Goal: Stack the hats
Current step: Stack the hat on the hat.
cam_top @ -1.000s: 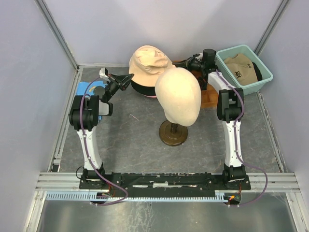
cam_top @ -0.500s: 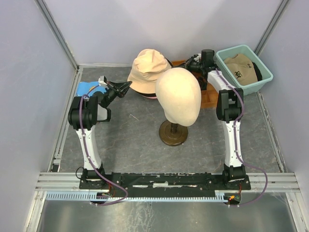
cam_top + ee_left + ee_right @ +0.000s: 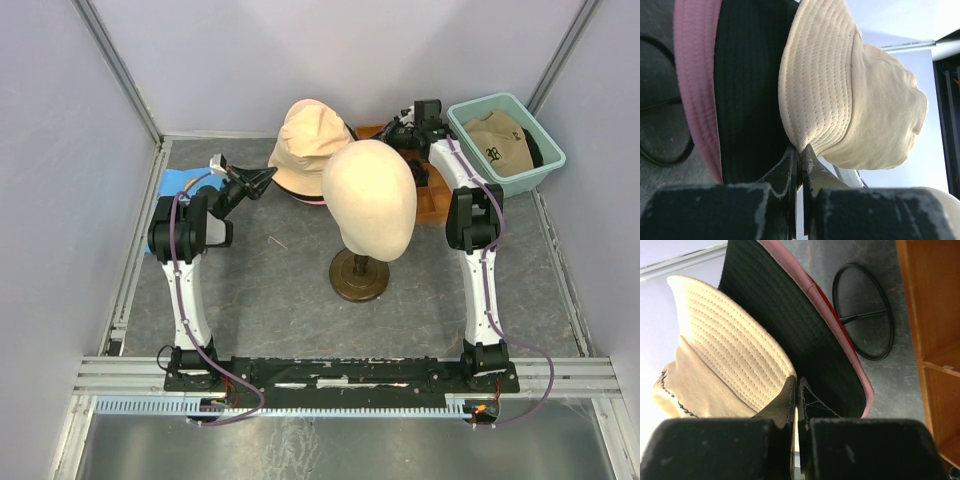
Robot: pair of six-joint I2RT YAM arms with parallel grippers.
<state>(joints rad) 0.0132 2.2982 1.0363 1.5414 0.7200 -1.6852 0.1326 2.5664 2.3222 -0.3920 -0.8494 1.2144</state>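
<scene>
We judged the plain beige hat (image 3: 312,135) light and floppy. Its quilted cotton brim showed rows of stitching and its crown was crumpled, so it would sag and fold rather than keep its form. The stitched brim looked the firmest place to take it, at two opposite sides so that the opening stays spread.

That was how it was held. The left gripper (image 3: 801,155) was clenched on the brim's left edge and the right gripper (image 3: 796,387) on its right edge, each with only a thin fold of cloth between the tips.

The hat sat at the middle of the table's (image 3: 280,290) far edge, on top of the pink bucket hat, whose ribbed dark lining looked stiffer.

The tan cap (image 3: 500,140) lay apart in the teal tub (image 3: 485,101) at the far right corner. It was curved and firmer-looking, and we reckoned it remained to be stacked.
</scene>
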